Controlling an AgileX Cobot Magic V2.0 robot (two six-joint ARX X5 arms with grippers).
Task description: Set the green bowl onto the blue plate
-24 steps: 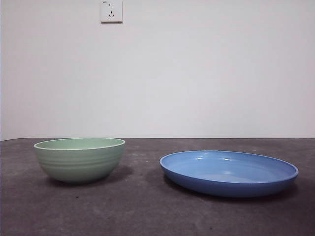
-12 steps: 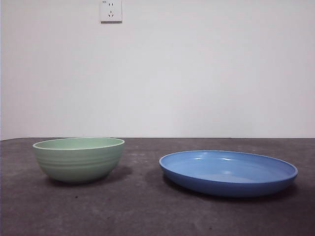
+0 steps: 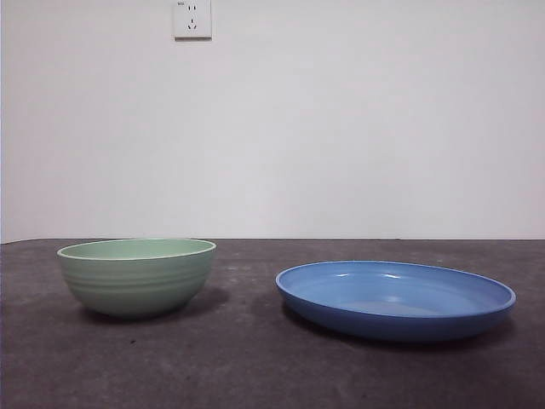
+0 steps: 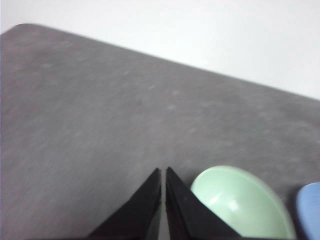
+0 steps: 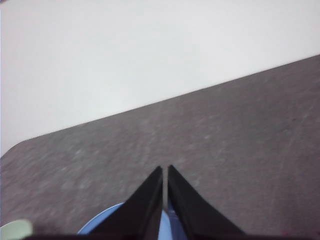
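Observation:
The green bowl [image 3: 136, 275] stands upright on the dark table at the left of the front view, with faint ridges on its side. Apart from it, to the right, lies the blue plate [image 3: 396, 298], wide, shallow and holding nothing. Neither arm shows in the front view. High over the table, my left gripper [image 4: 163, 172] is shut and holds nothing, with the green bowl [image 4: 240, 205] below and beside its jaws. My right gripper [image 5: 165, 170] is likewise shut and holds nothing, above the blue plate [image 5: 107, 222], whose rim peeks out beside the jaws.
The dark grey table [image 3: 255, 358] runs back to a white wall bearing a power socket [image 3: 192, 19]. Bare tabletop lies between bowl and plate and in front of both.

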